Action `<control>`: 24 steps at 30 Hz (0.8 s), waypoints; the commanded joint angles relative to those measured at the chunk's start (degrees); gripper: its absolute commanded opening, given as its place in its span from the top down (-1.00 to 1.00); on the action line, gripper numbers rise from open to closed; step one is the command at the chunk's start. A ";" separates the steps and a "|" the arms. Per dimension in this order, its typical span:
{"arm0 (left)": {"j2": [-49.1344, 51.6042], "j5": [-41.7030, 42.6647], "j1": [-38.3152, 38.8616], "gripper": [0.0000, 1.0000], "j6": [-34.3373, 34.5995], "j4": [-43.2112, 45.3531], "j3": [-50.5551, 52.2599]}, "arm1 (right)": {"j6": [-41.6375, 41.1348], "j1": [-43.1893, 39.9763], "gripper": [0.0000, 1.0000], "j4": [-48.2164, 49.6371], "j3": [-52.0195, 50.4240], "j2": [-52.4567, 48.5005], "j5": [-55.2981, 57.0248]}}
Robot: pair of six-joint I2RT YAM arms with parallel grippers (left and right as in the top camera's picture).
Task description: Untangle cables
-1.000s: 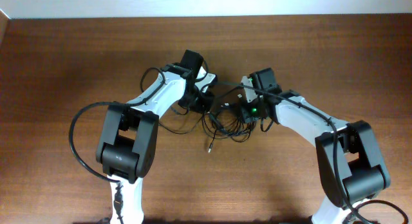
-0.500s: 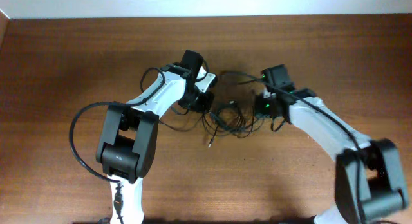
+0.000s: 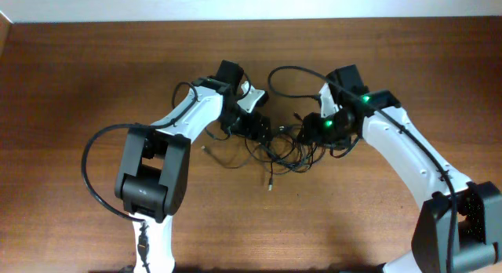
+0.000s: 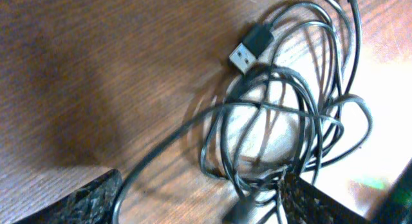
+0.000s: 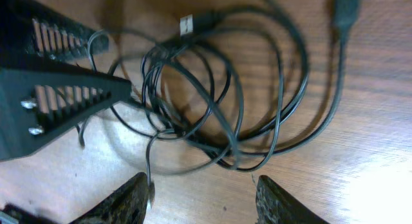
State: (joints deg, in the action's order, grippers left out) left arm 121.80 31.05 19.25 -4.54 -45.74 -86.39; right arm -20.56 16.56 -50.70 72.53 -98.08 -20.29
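Several black cables [image 3: 282,151] lie tangled on the table [image 3: 78,69].

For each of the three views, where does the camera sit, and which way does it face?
Overhead: fixed above the table, facing down and forward; both arms and the cables show.
Left wrist: on the left arm, facing down at the cables; its own fingers frame the bottom edge.
Right wrist: likewise on the right arm; own fingers below, left gripper at left.
Shared: both wrist views show the same tangle.
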 commanded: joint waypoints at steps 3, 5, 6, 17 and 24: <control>0.63 7.63 -4.79 -0.63 -1.55 -1.46 -1.42 | 0.00 2.36 -0.08 4.72 -4.57 -2.49 -1.60; 0.66 7.58 -5.99 -0.58 -1.16 -1.77 -1.42 | -1.42 2.38 -0.08 6.64 -5.25 -3.56 -1.62; 0.66 7.67 -6.40 -0.33 -0.68 -2.03 -1.42 | -1.42 2.75 -0.08 7.54 -5.25 -4.09 -1.62; 0.66 4.09 -2.25 0.02 -1.55 -1.25 -1.42 | -3.91 5.53 0.65 17.97 -5.35 -10.03 -8.46; 0.66 3.56 -2.14 0.07 -1.57 -1.22 -1.42 | 2.40 4.63 0.14 23.67 -5.35 -9.35 -24.06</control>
State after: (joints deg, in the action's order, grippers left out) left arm 121.80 35.33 16.97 -5.15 -47.09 -86.89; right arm -22.39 21.85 -26.65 67.22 -107.96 -36.60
